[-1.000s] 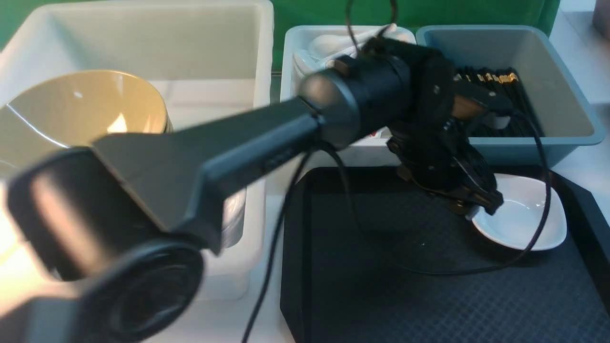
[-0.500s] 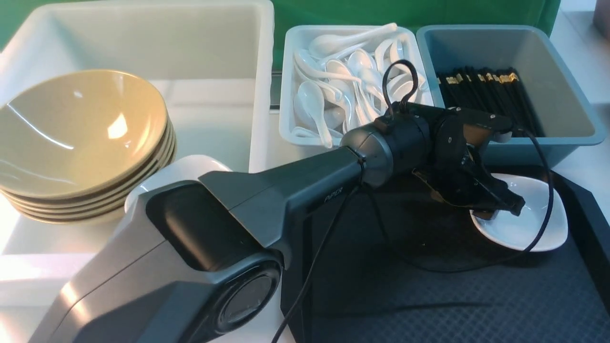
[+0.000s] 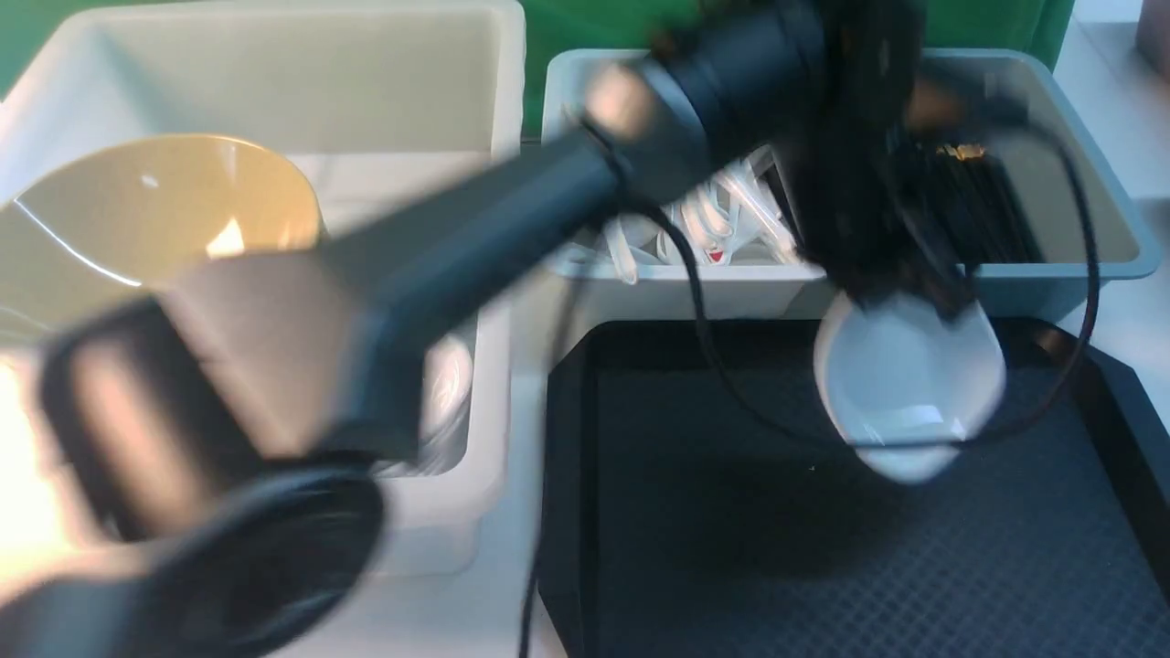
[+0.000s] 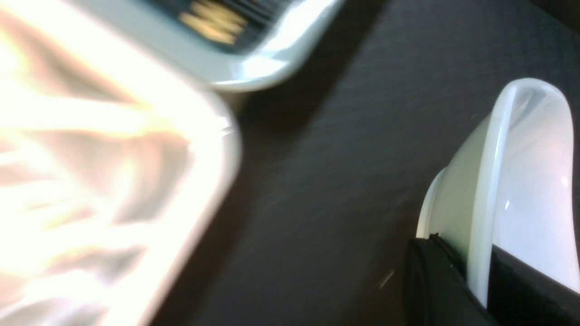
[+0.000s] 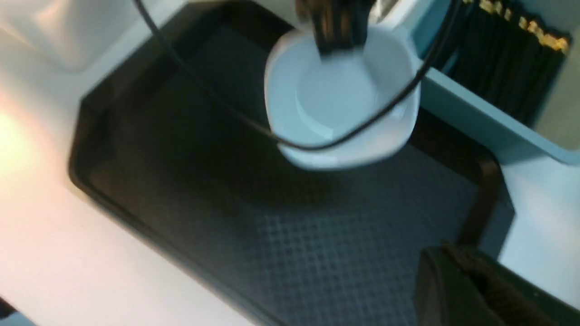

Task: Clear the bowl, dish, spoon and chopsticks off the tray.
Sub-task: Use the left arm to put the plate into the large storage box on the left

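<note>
"Left tool, quick?"
"Narrow, clamped on the rim of the white dish. Left wrist view shows the rim between its fingers."

"Dish position?"
"Front-view clock, hub mid-picture: 3 o'clock. Tilted, up over the tray, held clear of its floor. Black cable passes in front of it."

"Tray?"
"4 o'clock, on the white worktop. Black, raised rim."

"Right tool?"
"Narrow, fingers together. Only in the right wrist view."

"Bowl?"
"Tan bowl at about 10 o'clock, inside the big white tub, partly behind the left arm."

"Spoons?"
"White spoons piled in the spoon bin, between 1 and 2 o'clock. Arm hides part of the pile."

"Chopsticks?"
"Black chopsticks, gold bands, bunched in the blue-grey bin at 2 o'clock, just beside the spoon bin. Arm covers some too."

"Can you tell which bowl, spoon or chopsticks came from this set?"
"Can't tell."

"Blur?"
"Left arm is smeared in the front view, its fingertips too. Grip reads best from the left wrist view. Bins are blurred there; the dish is sharper."
</note>
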Tool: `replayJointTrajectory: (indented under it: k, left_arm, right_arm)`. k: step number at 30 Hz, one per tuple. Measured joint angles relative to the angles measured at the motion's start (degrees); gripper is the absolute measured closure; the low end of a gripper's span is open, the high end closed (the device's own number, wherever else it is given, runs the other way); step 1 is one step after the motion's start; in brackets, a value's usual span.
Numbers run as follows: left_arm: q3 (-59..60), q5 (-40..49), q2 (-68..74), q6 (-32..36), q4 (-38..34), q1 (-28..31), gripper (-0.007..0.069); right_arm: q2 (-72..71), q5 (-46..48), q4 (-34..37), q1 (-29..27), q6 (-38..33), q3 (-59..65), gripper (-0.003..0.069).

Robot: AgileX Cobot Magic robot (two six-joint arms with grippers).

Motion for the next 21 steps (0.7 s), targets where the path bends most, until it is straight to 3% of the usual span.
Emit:
replayJointTrajectory:
  k: [3, 8, 11, 13, 15, 18, 21]
  left_arm:
    - [2.1, 0.6, -7.1, -1.9, 3.6, 1.7, 0.0624]
    - [13.9, 0.7, -20.9, -4.3, 3.5, 8.7, 0.0624]
    - [29.9, 0.8, -31.3, -5.7, 1.4, 18.3, 0.0624]
    - [39.8, -0.9, -36.9, -5.8, -1.3, 25.0, 0.0624]
    - [44.5, -2.4, -39.3, -5.5, -3.1, 27.9, 0.0624]
    - [53.9, -5.5, -43.1, -3.0, -8.9, 36.5, 0.0624]
    - [57.2, -6.6, -43.6, -1.0, -12.0, 40.3, 0.0624]
  right_arm:
    - [3.5, -2.9, 4.2, 0.0, -2.8, -0.6, 0.0624]
    - [11.3, -6.2, 17.5, -0.1, -13.3, -3.0, 0.0624]
    - [18.7, -6.7, 25.8, 1.2, -21.0, -6.3, 0.0624]
    - [23.5, -7.4, 26.7, 4.2, -22.6, -9.6, 0.0623]
    - [26.0, -7.8, 26.6, 6.4, -23.3, -11.7, 0.0623]
    - [32.8, -8.1, 25.1, 13.6, -24.3, -18.4, 0.0622]
    - [35.6, -8.1, 23.2, 16.9, -24.4, -21.4, 0.0621]
